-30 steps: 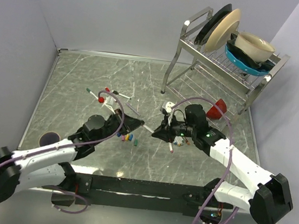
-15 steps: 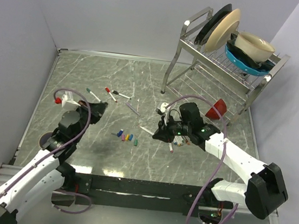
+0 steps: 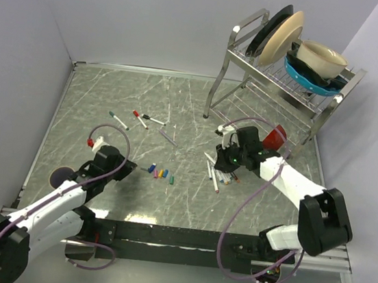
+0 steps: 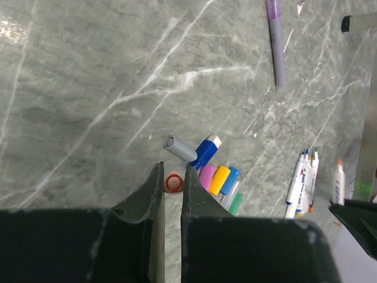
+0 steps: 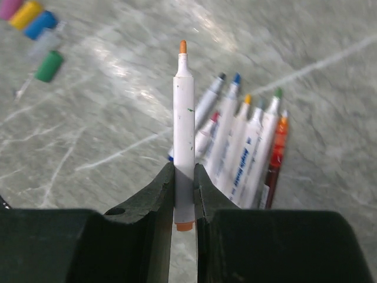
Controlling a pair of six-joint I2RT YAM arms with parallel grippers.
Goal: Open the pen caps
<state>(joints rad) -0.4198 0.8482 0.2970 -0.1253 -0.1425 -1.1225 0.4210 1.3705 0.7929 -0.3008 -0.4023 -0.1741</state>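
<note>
Between the fingertips of my left gripper [image 4: 172,174] sits an orange pen cap [image 4: 174,182], seen end-on, and the jaws are shut on it. Just past it lie loose pen caps [image 4: 219,178]: grey, blue, pink, yellow and green. In the top view the left gripper [image 3: 128,168] hangs left of that cap pile [image 3: 161,174]. My right gripper [image 5: 184,171] is shut on a white pen barrel [image 5: 184,118] with a bare orange tip. It hovers over a row of uncapped pens [image 5: 244,147], also seen from above as uncapped pens [image 3: 216,175] below the right gripper [image 3: 223,162].
Three capped pens [image 3: 140,119] and a purple pen [image 3: 169,138] lie farther back on the table. A metal dish rack [image 3: 280,73] with plates and bowls stands at the back right, a red bowl [image 3: 278,134] at its foot. A dark round cup [image 3: 60,178] is at the left edge.
The two grippers have pulled apart from the table's middle. The left swung left and came back down beside the cap pile with the cap. The right carried the pen rightwards over the pen row.
</note>
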